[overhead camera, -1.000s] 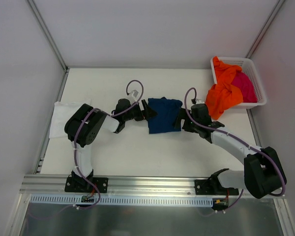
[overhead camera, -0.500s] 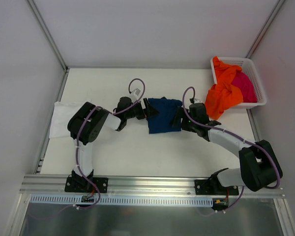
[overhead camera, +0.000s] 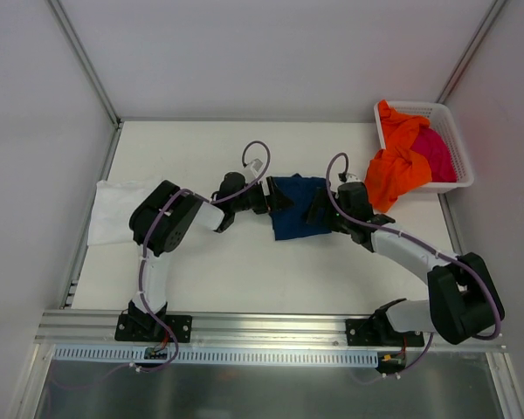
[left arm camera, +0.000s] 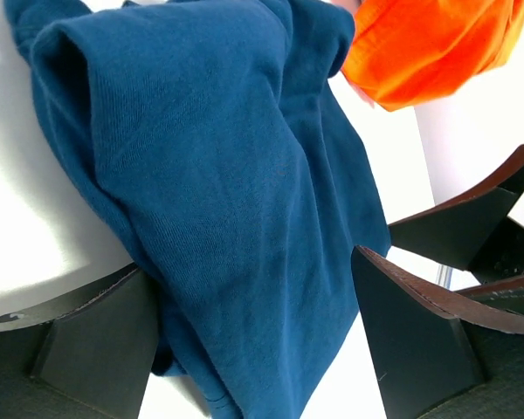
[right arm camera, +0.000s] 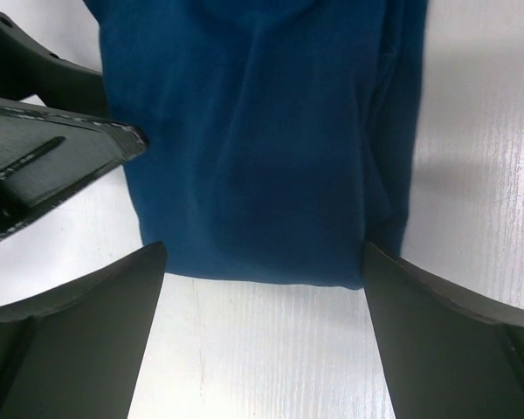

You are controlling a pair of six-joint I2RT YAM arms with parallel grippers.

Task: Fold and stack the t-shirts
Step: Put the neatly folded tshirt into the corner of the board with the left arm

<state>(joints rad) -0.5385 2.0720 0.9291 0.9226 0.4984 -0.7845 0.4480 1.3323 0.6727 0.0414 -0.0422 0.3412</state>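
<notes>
Pale walls and a grey metal frame (overhead camera: 79,48) close in a white table (overhead camera: 192,262) in the overhead view. At its middle lies the navy tee (overhead camera: 294,208), a soft folded oblong. The left hand (overhead camera: 275,199) is at its left edge and the right hand (overhead camera: 315,210) at its right edge (from up here their fingers are too dark and small to read). A white tee (overhead camera: 111,214) lies folded flat near the table's left edge, one corner hidden under the left arm. The orange tee (overhead camera: 395,168) hangs crumpled over the rim of a white lattice basket (overhead camera: 455,140) in the far right corner, with the magenta tee (overhead camera: 436,154) bunched inside.

From the left wrist, the left hand is spread wide and not closed on anything. Its black wedge fingers (left arm camera: 96,340) flank the fine-knit navy cloth, which falls in soft ridges against one of them. Orange cloth is cut off at the top right.

From the right wrist, the right hand also gapes wide, with blunt matte fingers (right arm camera: 79,332) in the lower corners and the tee's straight folded edge between them. The other hand's finger intrudes from the left, cropped.
</notes>
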